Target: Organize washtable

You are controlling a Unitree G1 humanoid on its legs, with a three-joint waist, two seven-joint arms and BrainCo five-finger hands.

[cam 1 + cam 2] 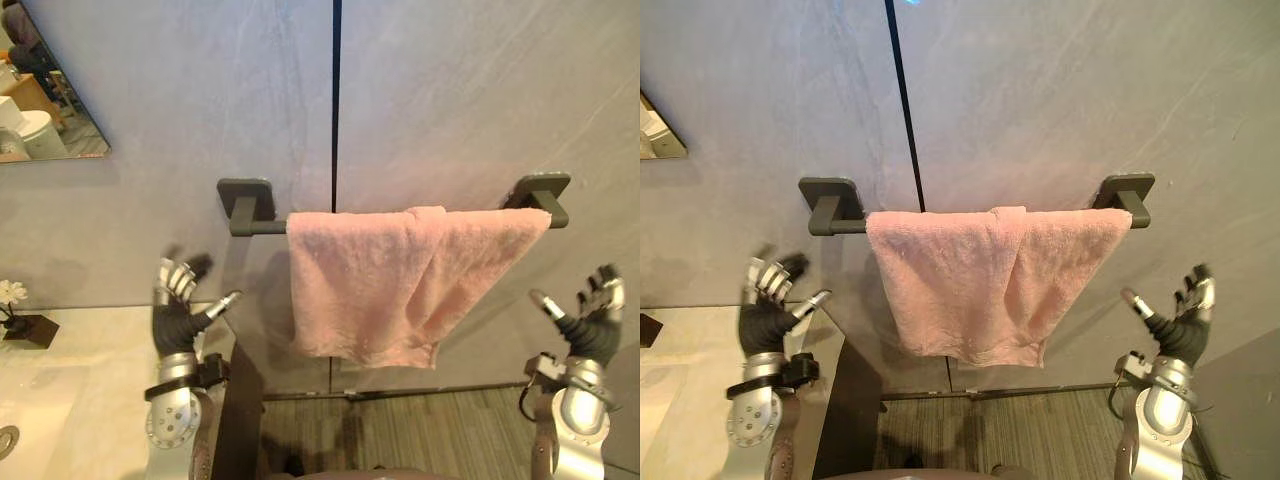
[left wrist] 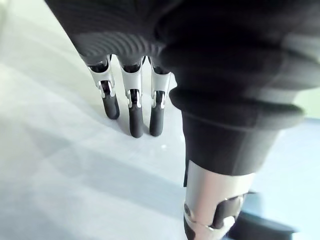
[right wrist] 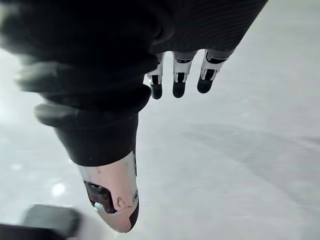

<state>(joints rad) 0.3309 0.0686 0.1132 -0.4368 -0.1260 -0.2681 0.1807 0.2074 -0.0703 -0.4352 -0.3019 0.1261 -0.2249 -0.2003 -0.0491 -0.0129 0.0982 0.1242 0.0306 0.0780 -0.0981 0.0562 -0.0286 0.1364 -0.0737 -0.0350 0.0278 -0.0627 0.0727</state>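
A pink towel [image 1: 400, 285] hangs folded over a dark wall-mounted rail [image 1: 255, 227], bunched a little at its middle. My left hand [image 1: 178, 310] is raised to the left of the towel, fingers relaxed and thumb out, holding nothing. My right hand [image 1: 592, 318] is raised to the towel's right, likewise open and apart from it. In the wrist views the left hand's fingers [image 2: 131, 105] and the right hand's fingers [image 3: 176, 80] point at the bare grey wall.
A pale washtable counter [image 1: 90, 370] lies at the lower left, with a small white flower on a dark base [image 1: 20, 318] and a sink drain [image 1: 6, 440]. A mirror corner [image 1: 45, 90] hangs upper left. Striped floor [image 1: 420, 430] shows below the towel.
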